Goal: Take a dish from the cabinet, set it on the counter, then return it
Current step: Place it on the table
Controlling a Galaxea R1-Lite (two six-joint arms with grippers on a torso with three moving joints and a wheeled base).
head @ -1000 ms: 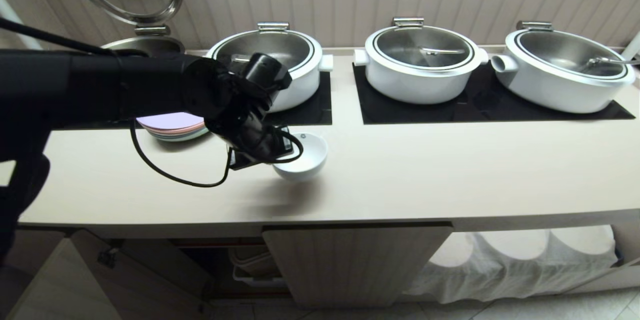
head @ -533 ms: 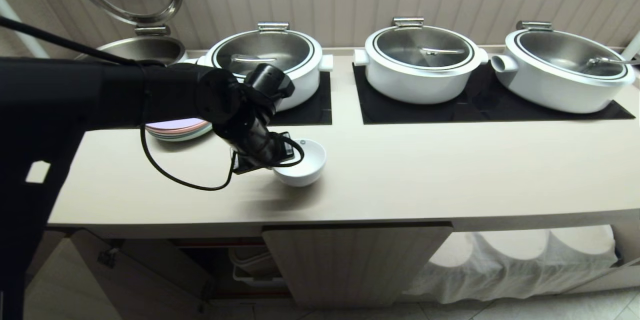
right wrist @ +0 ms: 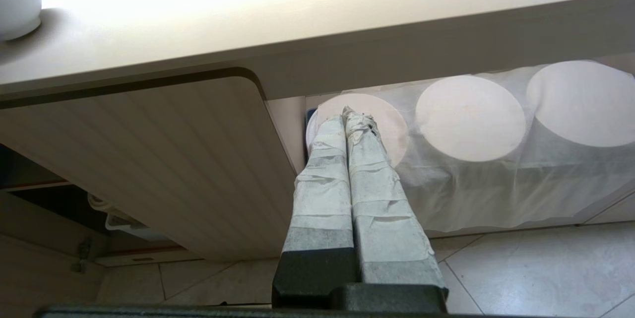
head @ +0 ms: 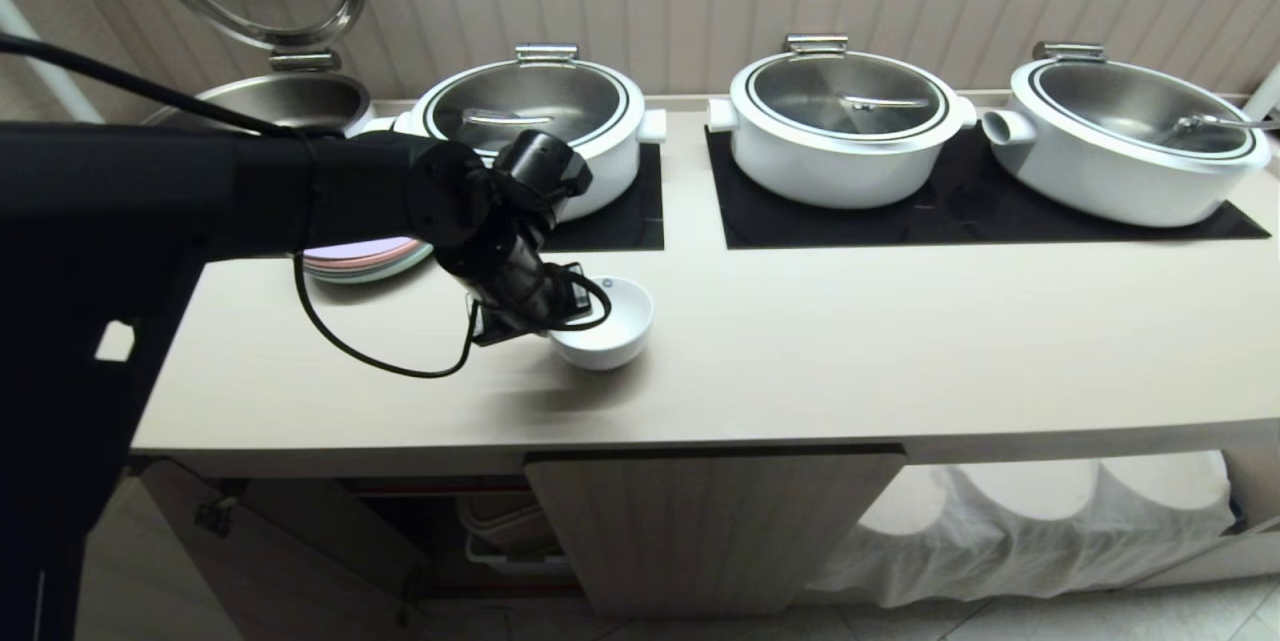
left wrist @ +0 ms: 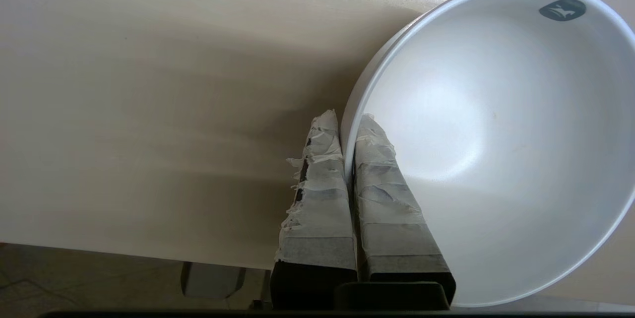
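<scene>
I've got the left gripper (left wrist: 347, 159) pinching the bowl (head: 605, 326) rim so it probably sits flat on the counter (head: 900, 341); right gripper (right wrist: 351, 134) clenched empty, parked low.

Counter (head: 900, 351): bowl (head: 612, 329), plates (head: 365, 259), four pots (head: 845, 126).

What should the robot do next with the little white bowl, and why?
Probably lower it the last bit, then let go. The left gripper pinches the bowl's rim, one of its fingers inside, one outside. The bowl sits low over bare counter, slightly tilted, and whether it touches yet is unclear.
</scene>
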